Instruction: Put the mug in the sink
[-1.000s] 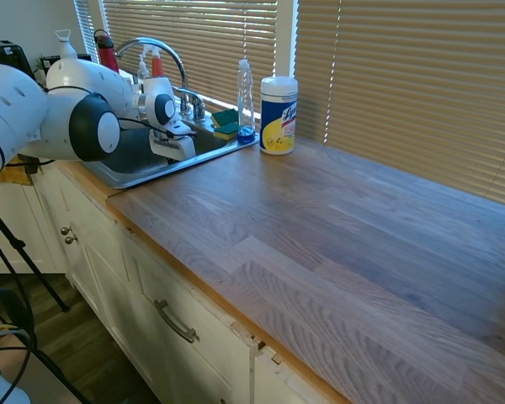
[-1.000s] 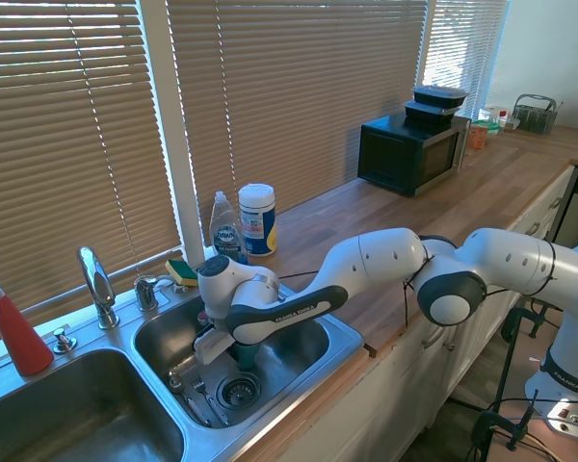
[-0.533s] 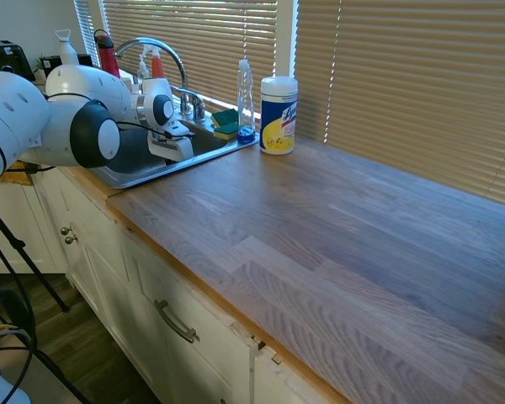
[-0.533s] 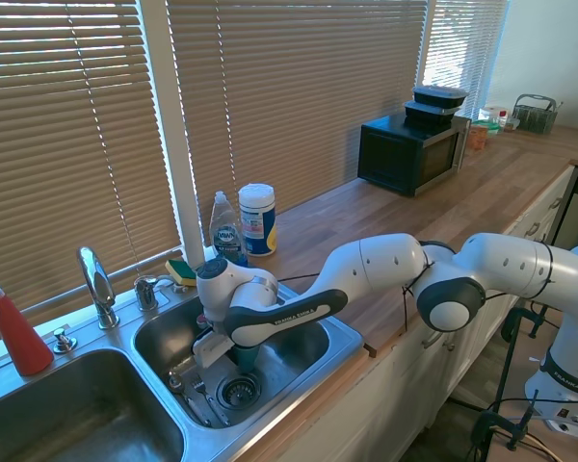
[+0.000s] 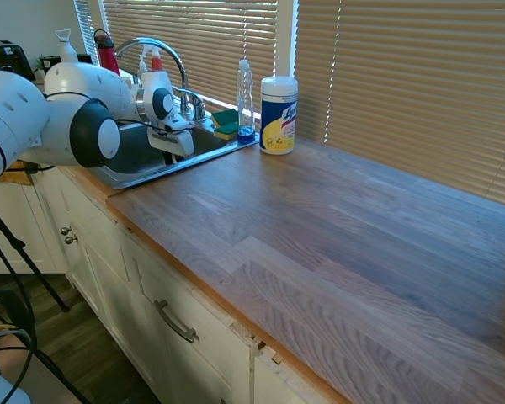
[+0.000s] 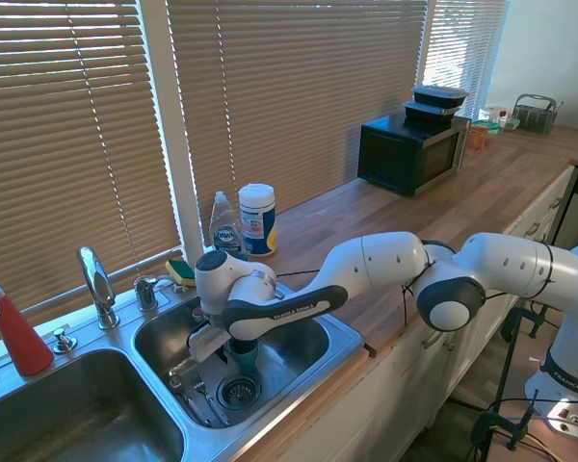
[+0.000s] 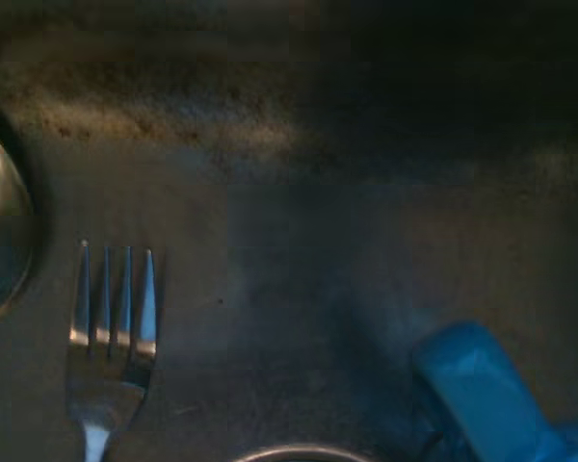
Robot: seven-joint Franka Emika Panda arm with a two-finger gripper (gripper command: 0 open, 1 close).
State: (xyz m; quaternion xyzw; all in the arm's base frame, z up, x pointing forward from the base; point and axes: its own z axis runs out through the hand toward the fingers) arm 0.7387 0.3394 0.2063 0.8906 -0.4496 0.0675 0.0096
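Note:
The teal mug (image 6: 242, 357) stands upright on the floor of the sink's right basin, beside the drain (image 6: 239, 391). My gripper (image 6: 233, 343) hangs just beside the mug, open, with the white hand slightly above it. In the first exterior view the sink (image 5: 148, 174) shows at the counter's far left, and its rim hides the mug but not my fingertips. A blue shape (image 7: 477, 385) in the wrist view fits the mug; a fork (image 7: 111, 318) lies on the dark basin floor there.
The chrome faucet (image 6: 94, 279) rises behind the divider between the basins. A wipes canister (image 6: 257, 218), a clear soap bottle (image 6: 223, 229) and a sponge (image 6: 181, 271) stand behind the right basin. A red spray bottle (image 6: 14, 327) is far left. Cutlery (image 6: 188, 385) lies by the drain.
My hand has risen a little out of the basin while the mug stayed on the basin floor, so more of the mug shows beside the fingers.

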